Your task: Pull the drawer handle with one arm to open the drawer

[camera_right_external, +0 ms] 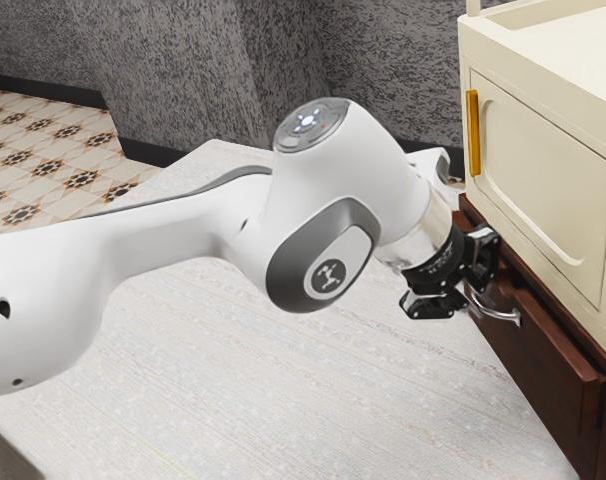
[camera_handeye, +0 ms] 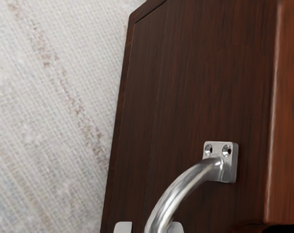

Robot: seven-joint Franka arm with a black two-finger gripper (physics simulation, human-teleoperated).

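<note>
The white Franka arm point(camera_right_external: 328, 205) is reaching across the exterior view from the left edge, and its black two-finger gripper point(camera_right_external: 467, 292) is hanging right of centre, tilting down toward the dark wooden drawer front point(camera_right_external: 545, 352) at the lower right of that frame. The curved metal drawer handle point(camera_right_external: 498, 313) is sitting right at the fingertips, jutting out from the drawer front, with one end of its bar running in between them. In the wrist view, the pale fingertips point(camera_handeye: 122, 227) of the gripper are standing parted, wider than the bar is thick, one on each side of it; a gap is showing between the bar and one fingertip, while the other is standing close against or just behind it, so the gripper is not clasping anything. A screw plate point(camera_handeye: 229, 170) is fixing the handle to the wood, just beyond the fingertips. Above the drawer front, a cream cabinet point(camera_right_external: 543, 185) is filling the exterior view's upper right, its yellow handle point(camera_right_external: 473, 132) standing upright, well apart from the gripper
</note>
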